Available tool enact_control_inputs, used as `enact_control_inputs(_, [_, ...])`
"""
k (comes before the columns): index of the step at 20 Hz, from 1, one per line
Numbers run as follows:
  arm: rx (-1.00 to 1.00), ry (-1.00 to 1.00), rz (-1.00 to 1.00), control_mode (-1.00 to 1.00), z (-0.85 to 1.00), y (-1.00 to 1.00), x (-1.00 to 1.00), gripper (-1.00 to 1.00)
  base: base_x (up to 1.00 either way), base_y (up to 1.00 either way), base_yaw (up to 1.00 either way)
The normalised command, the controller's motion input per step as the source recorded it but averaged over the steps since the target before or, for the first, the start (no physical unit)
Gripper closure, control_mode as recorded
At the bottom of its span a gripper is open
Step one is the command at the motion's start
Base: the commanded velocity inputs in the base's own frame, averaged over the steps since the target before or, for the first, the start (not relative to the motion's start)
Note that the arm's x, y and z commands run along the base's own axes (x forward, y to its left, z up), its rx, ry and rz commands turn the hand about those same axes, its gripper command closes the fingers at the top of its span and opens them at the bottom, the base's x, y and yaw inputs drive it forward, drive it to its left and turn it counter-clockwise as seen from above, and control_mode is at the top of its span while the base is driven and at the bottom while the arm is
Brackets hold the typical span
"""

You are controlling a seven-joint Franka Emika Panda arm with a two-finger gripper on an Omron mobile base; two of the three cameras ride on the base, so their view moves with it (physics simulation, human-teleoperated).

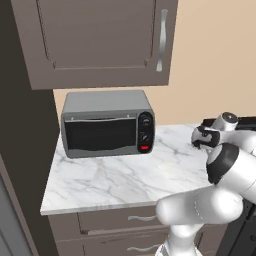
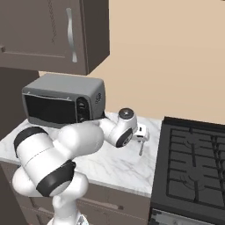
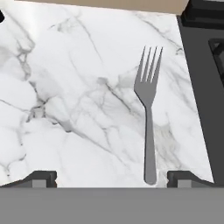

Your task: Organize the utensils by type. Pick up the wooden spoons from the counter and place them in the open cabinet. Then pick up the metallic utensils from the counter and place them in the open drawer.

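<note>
A slim grey metal fork point(image 3: 148, 109) lies flat on the white grey-veined marble worktop point(image 3: 65, 87), tines toward the wall, just beside the black stove point(image 2: 193, 162). The gripper point(image 3: 111, 177) hangs over it, spread wide and holding nothing. A grey toaster oven point(image 1: 107, 124) stands well apart under the closed cabinet point(image 1: 100, 40)

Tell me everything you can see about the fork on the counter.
The fork is slim, grey and metallic-looking, with four tines, a narrow neck and a straight handle with a rounded end. It lies flat on the white marble counter, near the dark stove edge. Nothing else touches it; the open end effector hovers above it.
</note>
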Motion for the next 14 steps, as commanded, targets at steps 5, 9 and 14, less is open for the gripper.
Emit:
enact_control_inputs(5, [0.0, 0.09, 0.06, -1.0, -0.36, -0.39, 0.33, -1.0, 0.0, 0.0, 0.0])
enact_control_inputs(9, [0.0, 0.05, 0.01, -1.0, -0.39, -0.13, 0.29, -1.0, 0.0, 0.0, 0.0])
enact_control_inputs(14, [0.0, 0.0, 0.0, -1.0, -0.26, -0.11, 0.49, -1.0, 0.0, 0.0, 0.0])
